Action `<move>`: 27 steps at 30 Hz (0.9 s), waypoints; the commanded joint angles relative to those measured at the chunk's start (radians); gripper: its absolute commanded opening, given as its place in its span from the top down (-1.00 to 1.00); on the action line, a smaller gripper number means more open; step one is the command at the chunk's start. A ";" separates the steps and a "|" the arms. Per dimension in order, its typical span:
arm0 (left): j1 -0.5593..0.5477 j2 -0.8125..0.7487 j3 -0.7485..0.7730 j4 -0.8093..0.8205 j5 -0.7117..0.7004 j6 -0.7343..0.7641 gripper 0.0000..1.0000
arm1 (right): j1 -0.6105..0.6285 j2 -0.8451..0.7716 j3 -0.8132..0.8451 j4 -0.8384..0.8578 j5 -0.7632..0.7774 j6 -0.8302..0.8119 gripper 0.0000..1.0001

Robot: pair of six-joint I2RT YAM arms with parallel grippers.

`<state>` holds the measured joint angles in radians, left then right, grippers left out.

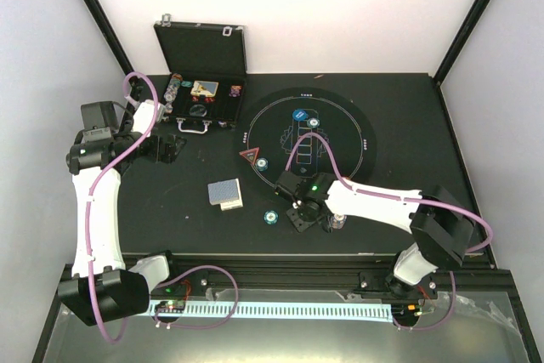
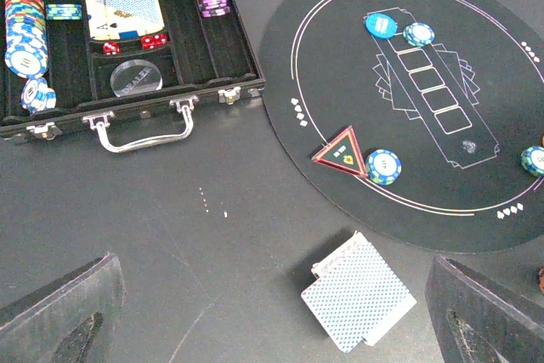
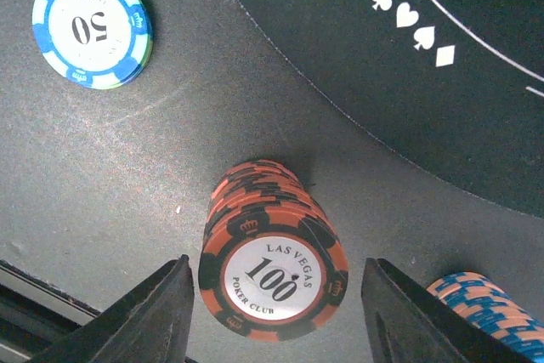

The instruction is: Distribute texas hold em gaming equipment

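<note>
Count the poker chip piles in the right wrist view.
3: a blue 50 chip upper left; a red-brown 100 stack inside the open right gripper; a blue-orange stack cut off at lower right. More may be hidden.

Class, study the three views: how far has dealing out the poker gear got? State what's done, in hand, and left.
Done: the red triangle marker and blue disc sit on the mat, a chip beside each. In hand: the open right gripper straddles the red-brown 100 stack, not gripping. Left: the card deck lies undealt; more chips sit in the case.
</note>
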<state>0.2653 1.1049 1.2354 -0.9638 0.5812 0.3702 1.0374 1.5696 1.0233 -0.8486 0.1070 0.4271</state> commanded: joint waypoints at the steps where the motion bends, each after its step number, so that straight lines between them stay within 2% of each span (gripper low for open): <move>1: 0.007 -0.020 0.011 -0.001 0.015 -0.002 -0.98 | 0.007 0.015 -0.005 0.020 -0.005 0.005 -0.11; 12: 0.007 -0.022 0.013 -0.004 0.011 -0.002 -0.98 | 0.007 0.027 -0.022 0.040 -0.013 0.005 0.08; 23: 0.006 -0.019 0.014 -0.004 0.009 -0.001 -0.98 | 0.007 0.004 0.010 0.011 0.004 0.005 0.56; 27: 0.007 -0.018 0.012 -0.004 0.010 -0.001 -0.98 | 0.006 -0.017 0.046 -0.024 0.027 0.002 0.62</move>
<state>0.2653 1.1049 1.2354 -0.9642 0.5808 0.3706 1.0378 1.5875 1.0229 -0.8337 0.1028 0.4274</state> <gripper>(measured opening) 0.989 0.434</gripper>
